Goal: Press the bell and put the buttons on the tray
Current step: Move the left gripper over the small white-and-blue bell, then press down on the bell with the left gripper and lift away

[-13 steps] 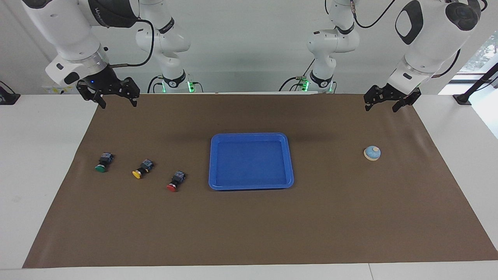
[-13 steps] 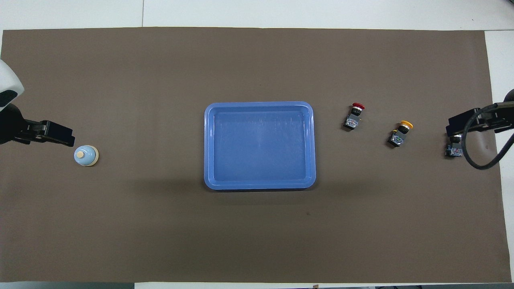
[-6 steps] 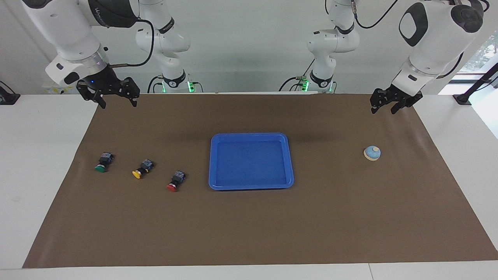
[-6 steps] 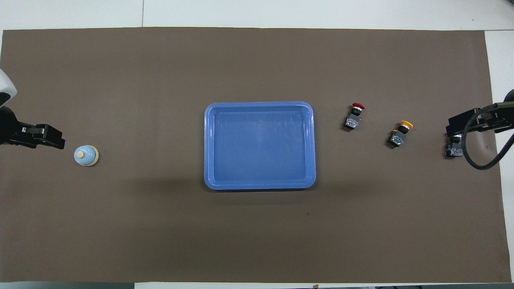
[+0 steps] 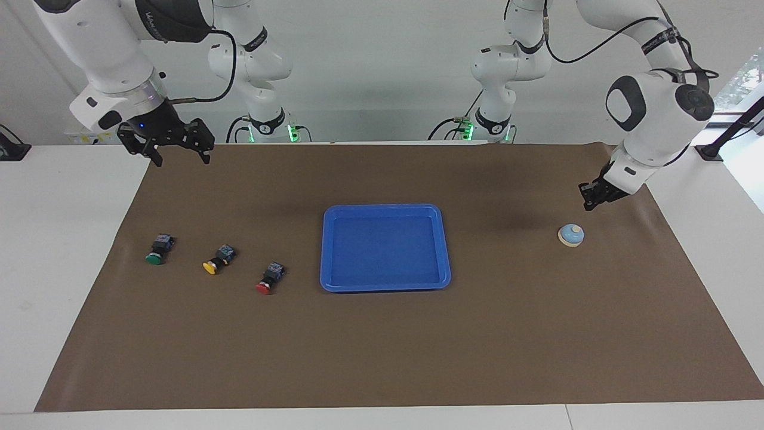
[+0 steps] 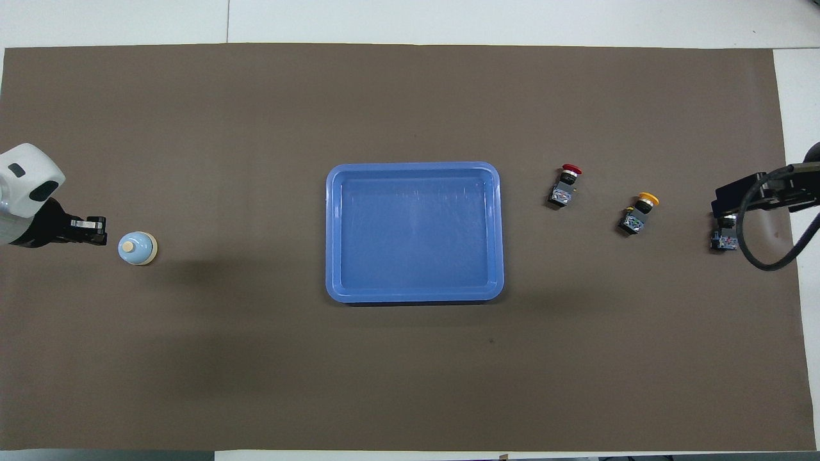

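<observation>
Bell (image 5: 571, 235): sits alone toward the left arm's end of the table, well apart from the tray (image 5: 385, 211).
Left gripper (image 5: 588, 201): empty, fingertips pinched together, near the bell, probably to poke its knob.
Buttons (image 5: 217, 260): in a row beside the tray, none on it.
Right gripper (image 5: 181, 155): waits with fingers spread, empty.

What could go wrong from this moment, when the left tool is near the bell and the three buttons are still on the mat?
1. The left tool, shut, hangs beside the bell, not over its knob; a push from there may slide the small bell instead of ringing it.
2. The red button, yellow button and green button lie on their sides, so they may roll or slip in a grasp.
3. The right tool, open, waits far from the tray.
</observation>
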`<state>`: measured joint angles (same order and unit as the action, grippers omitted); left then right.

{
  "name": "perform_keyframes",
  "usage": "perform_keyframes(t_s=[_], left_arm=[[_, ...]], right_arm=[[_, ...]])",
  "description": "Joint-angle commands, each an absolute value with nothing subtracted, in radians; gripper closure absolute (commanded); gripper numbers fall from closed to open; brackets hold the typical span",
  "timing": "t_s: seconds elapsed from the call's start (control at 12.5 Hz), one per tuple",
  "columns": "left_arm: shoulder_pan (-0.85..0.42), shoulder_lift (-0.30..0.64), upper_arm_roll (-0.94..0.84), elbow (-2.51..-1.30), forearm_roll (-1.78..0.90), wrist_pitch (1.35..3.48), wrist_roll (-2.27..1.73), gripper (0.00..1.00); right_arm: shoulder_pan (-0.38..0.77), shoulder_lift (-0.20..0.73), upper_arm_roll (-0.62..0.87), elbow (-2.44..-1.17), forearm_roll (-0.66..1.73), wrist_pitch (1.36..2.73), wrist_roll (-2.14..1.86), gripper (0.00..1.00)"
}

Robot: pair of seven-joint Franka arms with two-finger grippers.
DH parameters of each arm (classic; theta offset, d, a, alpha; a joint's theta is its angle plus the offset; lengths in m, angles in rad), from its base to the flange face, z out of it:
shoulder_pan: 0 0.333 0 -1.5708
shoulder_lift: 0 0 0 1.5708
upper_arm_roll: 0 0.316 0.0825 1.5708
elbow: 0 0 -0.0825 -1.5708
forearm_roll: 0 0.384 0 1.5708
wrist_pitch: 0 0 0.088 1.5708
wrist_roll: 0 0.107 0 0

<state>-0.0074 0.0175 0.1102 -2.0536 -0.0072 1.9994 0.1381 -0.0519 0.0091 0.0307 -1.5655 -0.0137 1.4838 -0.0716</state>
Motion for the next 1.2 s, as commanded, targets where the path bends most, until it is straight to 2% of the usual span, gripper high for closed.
perform_keyframes(t_s=[0.0, 0.48, 0.8, 0.96, 1.12], left_arm=[[0.000, 0.027, 0.123, -2.155, -0.015, 2.158, 0.150, 1.00], [0.003, 0.049, 0.141, -2.220, -0.015, 2.255, 0.152, 1.00], [-0.008, 0.117, 0.141, -2.230, -0.015, 2.324, 0.152, 1.00], [-0.009, 0.115, 0.141, -2.171, -0.015, 2.242, 0.152, 1.00], [-0.018, 0.089, 0.135, -2.018, -0.015, 2.003, 0.144, 0.98]], right_arm=[[-0.061, -0.009, 0.035, -1.583, 0.000, 1.476, -0.094, 0.00], [-0.061, -0.009, 0.035, -1.583, 0.000, 1.476, -0.094, 0.00], [-0.061, -0.009, 0.035, -1.583, 0.000, 1.476, -0.094, 0.00], [-0.061, -0.009, 0.035, -1.583, 0.000, 1.476, -0.094, 0.00], [-0.061, -0.009, 0.035, -1.583, 0.000, 1.476, -0.094, 0.00]])
